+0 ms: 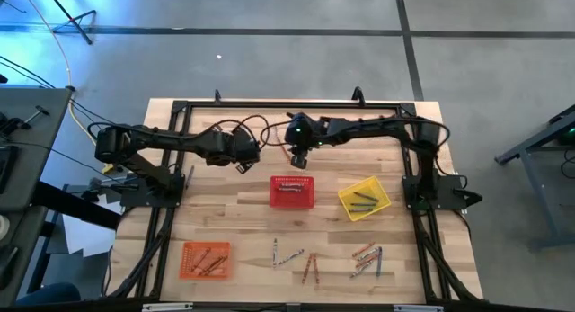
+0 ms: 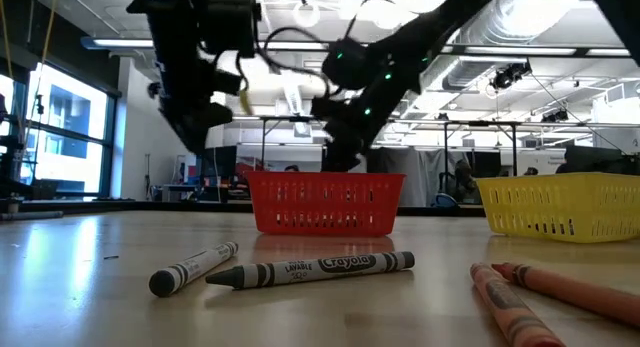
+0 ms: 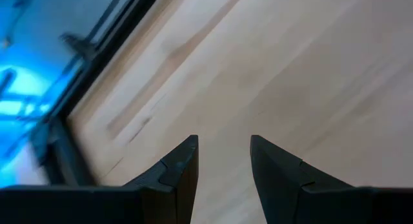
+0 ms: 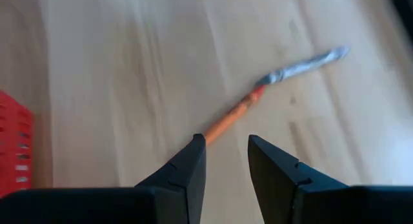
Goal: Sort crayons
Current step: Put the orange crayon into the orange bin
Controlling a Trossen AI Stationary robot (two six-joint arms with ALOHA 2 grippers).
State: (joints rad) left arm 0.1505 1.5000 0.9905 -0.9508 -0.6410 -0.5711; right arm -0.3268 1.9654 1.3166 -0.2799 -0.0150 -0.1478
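Loose crayons lie on the wooden table near its front edge: grey ones (image 1: 287,256) (image 2: 315,270), orange and red ones (image 1: 310,267) (image 2: 540,292), and a mixed group (image 1: 367,258). My left gripper (image 1: 243,164) (image 3: 222,153) is open and empty above bare wood at the far left of the red basket (image 1: 292,191). My right gripper (image 1: 299,159) (image 4: 226,150) is open and empty just beyond the red basket's far side. An orange crayon and a grey one lie end to end on the table ahead of its fingers.
A yellow basket (image 1: 364,198) holding a few dark crayons stands right of the red basket, which holds some too. An orange basket (image 1: 206,259) with crayons stands at the front left. A black frame (image 1: 287,105) runs round the table's edges.
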